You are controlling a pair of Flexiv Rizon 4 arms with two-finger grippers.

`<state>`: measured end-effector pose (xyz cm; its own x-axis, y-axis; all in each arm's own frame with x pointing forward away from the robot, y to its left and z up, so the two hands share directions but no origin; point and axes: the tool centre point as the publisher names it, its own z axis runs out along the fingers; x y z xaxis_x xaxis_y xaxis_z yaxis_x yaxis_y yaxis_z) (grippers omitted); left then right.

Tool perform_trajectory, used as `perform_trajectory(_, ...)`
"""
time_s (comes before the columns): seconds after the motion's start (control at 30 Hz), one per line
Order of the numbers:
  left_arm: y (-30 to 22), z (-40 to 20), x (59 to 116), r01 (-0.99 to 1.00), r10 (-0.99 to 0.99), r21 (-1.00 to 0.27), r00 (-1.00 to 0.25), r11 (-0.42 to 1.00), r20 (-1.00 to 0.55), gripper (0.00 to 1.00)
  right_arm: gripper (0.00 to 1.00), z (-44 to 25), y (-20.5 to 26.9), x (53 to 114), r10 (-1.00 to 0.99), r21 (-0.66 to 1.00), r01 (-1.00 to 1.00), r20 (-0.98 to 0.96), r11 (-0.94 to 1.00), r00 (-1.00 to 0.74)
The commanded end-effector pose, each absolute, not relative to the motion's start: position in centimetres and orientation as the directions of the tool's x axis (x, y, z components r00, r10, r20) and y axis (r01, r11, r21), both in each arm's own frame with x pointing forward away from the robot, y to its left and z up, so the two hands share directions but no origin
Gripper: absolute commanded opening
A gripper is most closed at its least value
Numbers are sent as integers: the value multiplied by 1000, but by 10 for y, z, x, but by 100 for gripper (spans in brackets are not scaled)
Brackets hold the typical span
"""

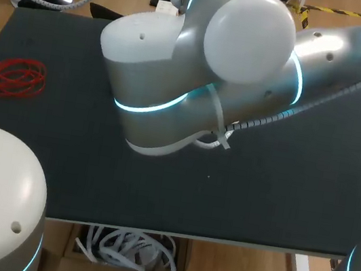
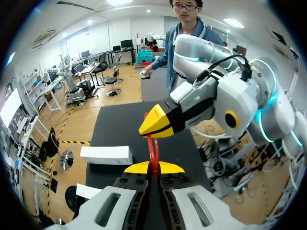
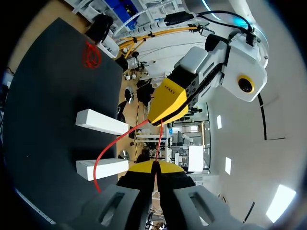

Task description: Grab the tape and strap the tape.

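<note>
The left gripper [image 2: 153, 167] is pinched fully shut on the thin red tape [image 2: 154, 152]. Just ahead of it the right gripper [image 2: 152, 130], closed just as tightly, grips the same strip a little farther along, so a short stretch stands taut in the air between them. A long slack part curves away above the table [image 1: 281, 193] near two white blocks [image 3: 101, 122]. The strip is narrow, so uneven pulling could slide it out of either pinch or twist it, and the loose curve might snag a block.
</note>
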<state>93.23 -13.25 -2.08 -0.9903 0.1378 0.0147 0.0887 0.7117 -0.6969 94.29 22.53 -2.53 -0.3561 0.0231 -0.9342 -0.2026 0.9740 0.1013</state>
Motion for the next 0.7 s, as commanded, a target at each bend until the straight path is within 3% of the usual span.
perform_trajectory(0.03, -133, -20, 932, 88, 138, -695, -990, 714, 17, 0, 0, -25, 231, 942, 17, 95, -200, -932, 975, -362)
perform_trajectory(0.7, -133, -20, 932, 88, 138, -695, -990, 714, 17, 0, 0, -22, 258, 945, 16, 97, -219, -937, 971, -349)
